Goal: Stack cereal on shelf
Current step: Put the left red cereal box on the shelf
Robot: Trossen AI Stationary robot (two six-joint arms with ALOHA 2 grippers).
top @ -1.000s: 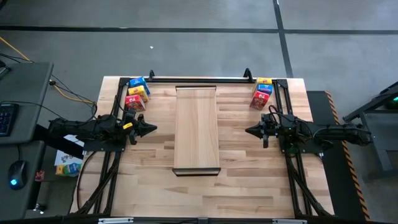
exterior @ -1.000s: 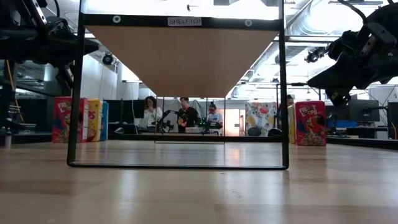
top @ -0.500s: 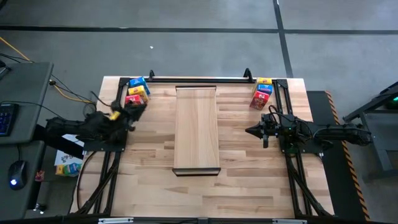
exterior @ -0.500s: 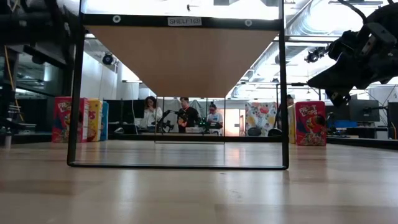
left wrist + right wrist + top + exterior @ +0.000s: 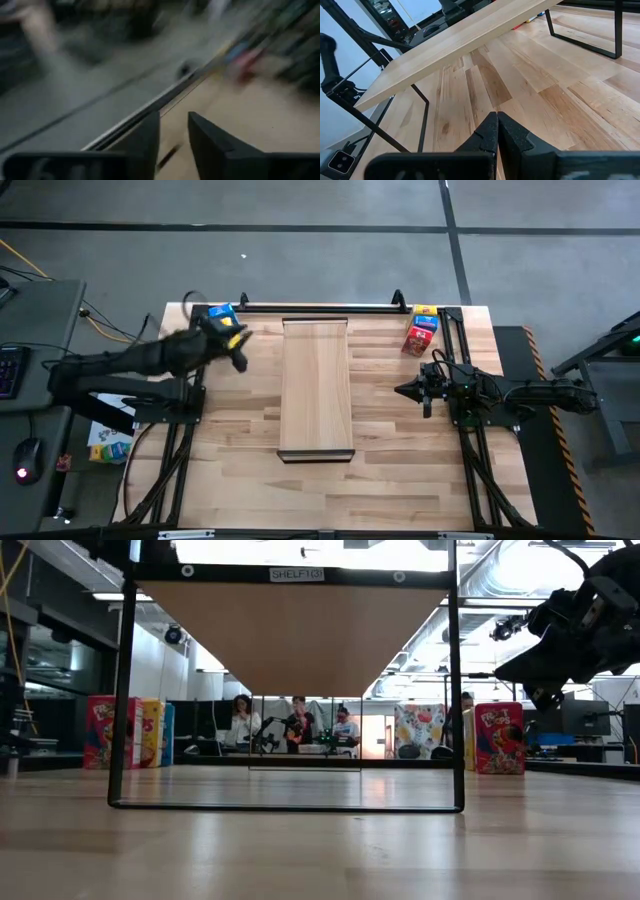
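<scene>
The shelf (image 5: 317,385) is a pale board on a black frame in the middle of the table; the low view shows its underside (image 5: 290,640). Cereal boxes stand on the tabletop at the far left (image 5: 125,732) and the far right (image 5: 422,330). In the high view only a blue box (image 5: 221,312) and a bit of a yellow one of the left group show, because my left arm reaches over the others. My left gripper (image 5: 240,352) hangs above the table beside that group, with a gap between its fingers (image 5: 174,135) and nothing in it. My right gripper (image 5: 405,390) is shut, empty and right of the shelf.
The black shelf frame's legs (image 5: 120,690) stand on the table, and a black rail (image 5: 320,307) runs along the far edge. Bare tabletop lies on both sides of the shelf and in front of it. People sit in the room beyond the table (image 5: 290,725).
My left gripper has risen from beside the shelf's left side and swung toward the table's far edge, to the left group of cereal boxes, rolling as it went. It has almost left the low view. The boxes and the shelf have stayed put.
</scene>
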